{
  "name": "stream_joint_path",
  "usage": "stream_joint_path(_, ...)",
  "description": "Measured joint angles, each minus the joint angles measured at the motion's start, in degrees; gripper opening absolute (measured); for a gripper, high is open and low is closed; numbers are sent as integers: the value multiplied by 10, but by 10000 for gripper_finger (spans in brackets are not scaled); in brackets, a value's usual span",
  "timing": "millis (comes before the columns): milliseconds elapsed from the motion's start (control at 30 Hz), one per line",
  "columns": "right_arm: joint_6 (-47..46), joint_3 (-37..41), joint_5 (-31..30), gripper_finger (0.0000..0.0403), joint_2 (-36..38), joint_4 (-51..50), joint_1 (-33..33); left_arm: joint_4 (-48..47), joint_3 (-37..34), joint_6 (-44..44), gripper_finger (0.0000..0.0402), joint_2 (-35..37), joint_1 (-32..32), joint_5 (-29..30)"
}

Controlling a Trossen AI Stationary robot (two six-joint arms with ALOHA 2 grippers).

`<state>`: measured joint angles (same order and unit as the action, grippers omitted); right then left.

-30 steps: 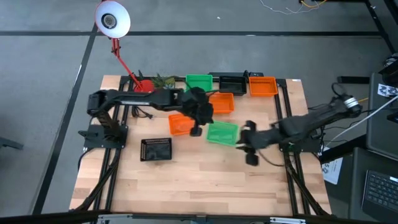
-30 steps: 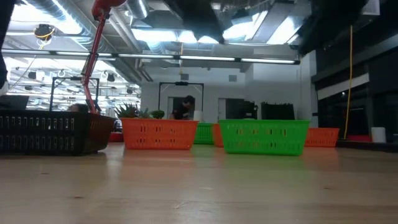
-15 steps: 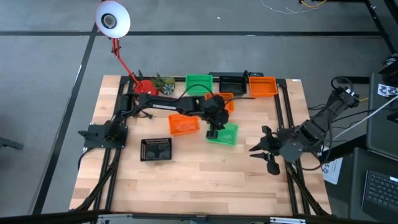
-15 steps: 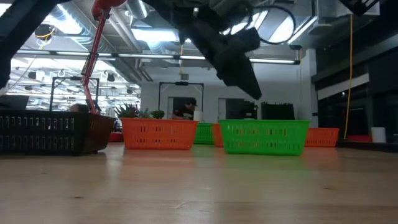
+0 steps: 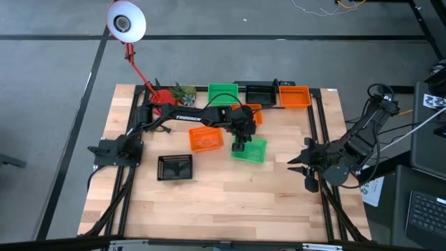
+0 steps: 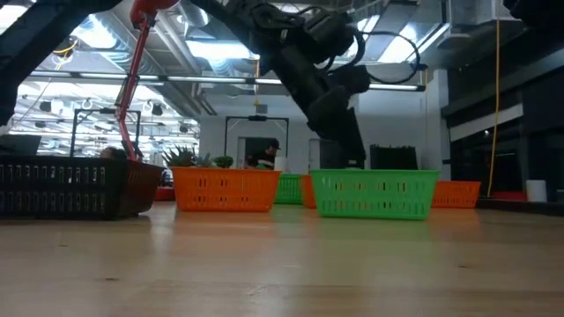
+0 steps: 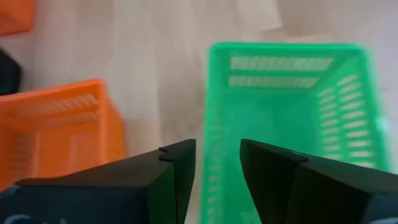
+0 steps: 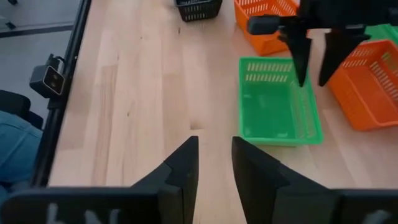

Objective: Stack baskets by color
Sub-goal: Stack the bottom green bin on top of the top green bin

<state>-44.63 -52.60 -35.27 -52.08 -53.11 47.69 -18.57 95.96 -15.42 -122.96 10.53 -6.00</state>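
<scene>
The left hand (image 5: 240, 146) hangs over one long edge of the green basket (image 5: 250, 150) near the middle of the wooden surface (image 5: 230, 202), its fingers (image 7: 177, 168) apart, one on each side of the basket's mesh wall, not clamped on it. An orange basket (image 5: 206, 139) sits just beside, and a black basket (image 5: 175, 167) lies nearer the front. The right hand (image 5: 298, 162) waits at the surface's right edge, fingers slightly apart and holding nothing.
</scene>
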Motion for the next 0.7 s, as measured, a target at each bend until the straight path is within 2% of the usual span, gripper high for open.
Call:
stream_joint_path(433, -8, 0, -2, 96, 0, 3, 6, -2, -1, 17, 115, -70, 4, -5)
stream_joint_path(500, -8, 0, -2, 96, -1, 3, 6, -8, 0, 22, 94, -76, -1, -7)
stream_joint_path(600, -9, 0, -2, 96, -3, 3, 6, -20, 0, 24, 25, -73, -14, 11)
stream_joint_path(700, -17, 0, -2, 96, -4, 1, 6, -59, -1, 26, 6, -44, -25, 37)
